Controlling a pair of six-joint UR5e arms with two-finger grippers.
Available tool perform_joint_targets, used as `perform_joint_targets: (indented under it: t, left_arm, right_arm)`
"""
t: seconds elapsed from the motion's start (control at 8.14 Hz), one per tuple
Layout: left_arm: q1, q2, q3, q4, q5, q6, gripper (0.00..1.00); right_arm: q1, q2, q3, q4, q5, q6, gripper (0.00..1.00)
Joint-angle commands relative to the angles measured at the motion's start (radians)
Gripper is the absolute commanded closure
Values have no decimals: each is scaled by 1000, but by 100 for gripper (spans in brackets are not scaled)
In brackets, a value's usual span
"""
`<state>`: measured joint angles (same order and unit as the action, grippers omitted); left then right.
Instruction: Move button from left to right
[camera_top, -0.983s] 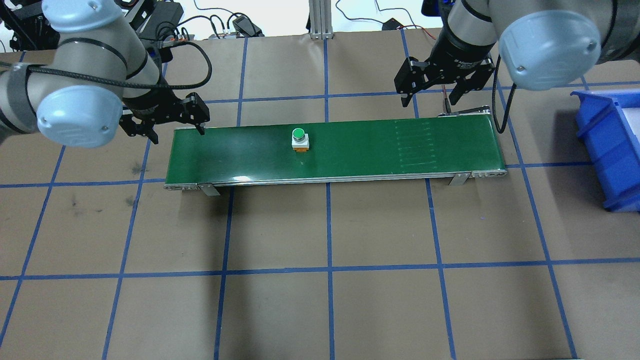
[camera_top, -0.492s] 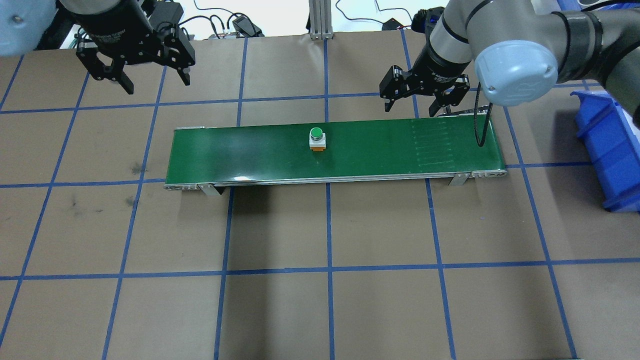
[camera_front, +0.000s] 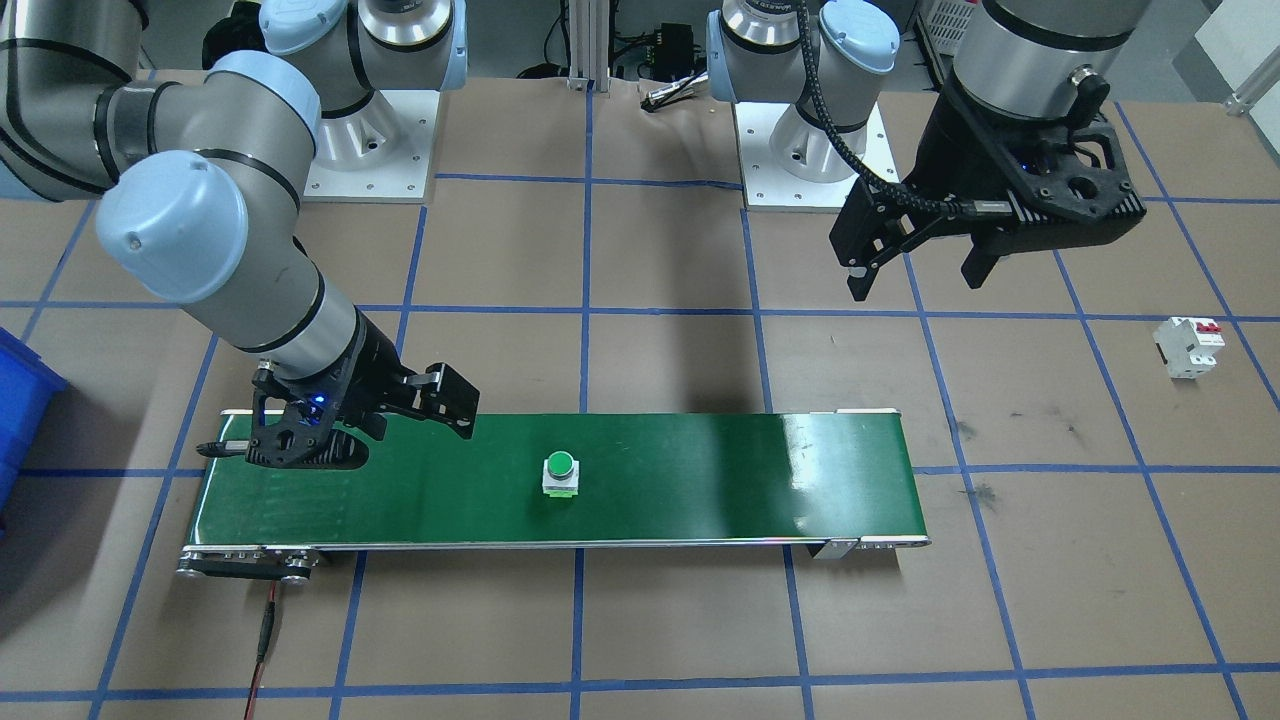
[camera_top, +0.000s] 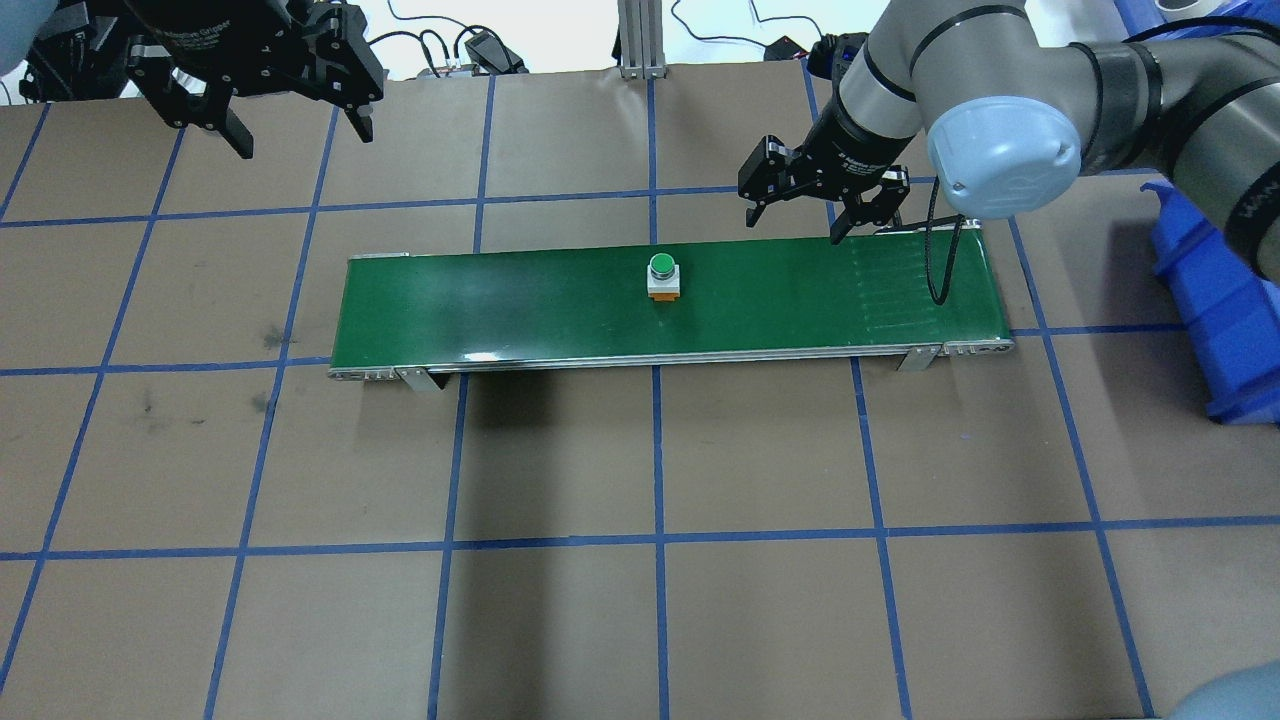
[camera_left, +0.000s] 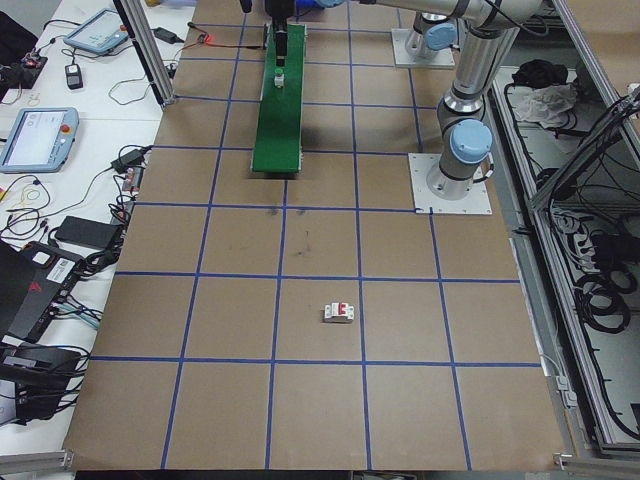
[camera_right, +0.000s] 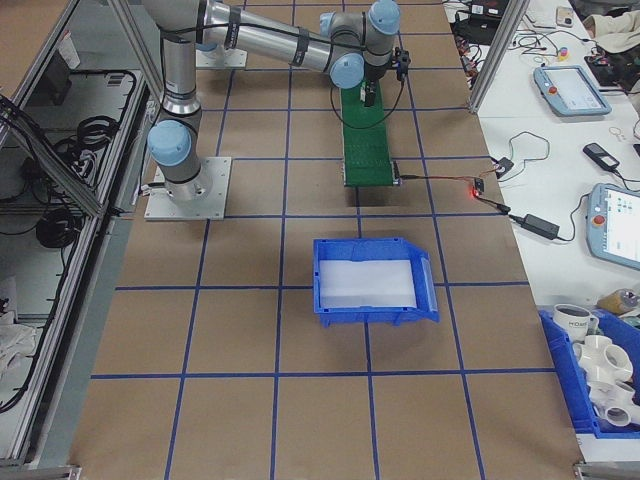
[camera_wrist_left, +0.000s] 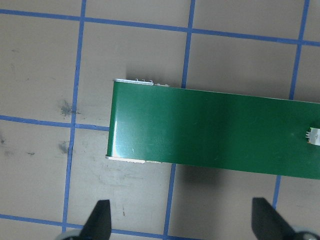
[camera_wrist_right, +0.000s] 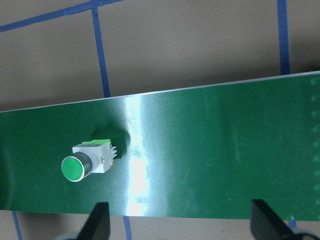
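Button (camera_top: 663, 275) sits further along the green belt (camera_top: 500, 310) than before, near mid-length

Both grippers gape empty: right (camera_top: 795, 195) over the belt's far edge, left (camera_top: 290, 95) raised; only front and exterior left views show the breaker (camera_front: 1188, 346) on the taped brown tabletop (camera_front: 680, 640)

We're looking at a robotics lab: brown surface (camera_top: 640, 620) gridded in blue tape, a small green conveyor (camera_top: 660, 300), teach pendants (camera_right: 570, 88) lying alongside, cables trailing, aluminium framing (camera_right: 495, 50) standing around.

A long green conveyor belt (camera_right: 366, 140) runs away across the brown, blue-taped table (camera_right: 250, 330). A blue plastic bin (camera_right: 372, 279) with a white floor sits nearer, well apart.
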<state>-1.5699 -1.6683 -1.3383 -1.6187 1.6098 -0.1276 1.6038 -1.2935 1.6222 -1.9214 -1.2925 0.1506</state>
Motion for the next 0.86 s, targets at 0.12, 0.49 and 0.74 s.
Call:
perform_joint_targets:
  t: [0.12,0.49,0.74]
  left_arm:
    - [-1,2,-1,3,-5,2,0]
    - [-1,2,-1,3,-5,2,0]
    - [-1,2,-1,3,-5,2,0]
  right_arm:
    - [12,39,5,-39,9,27,0]
    - [10,69,5,-93,7,12,0]
    - [10,98,10,-103,7,12,0]
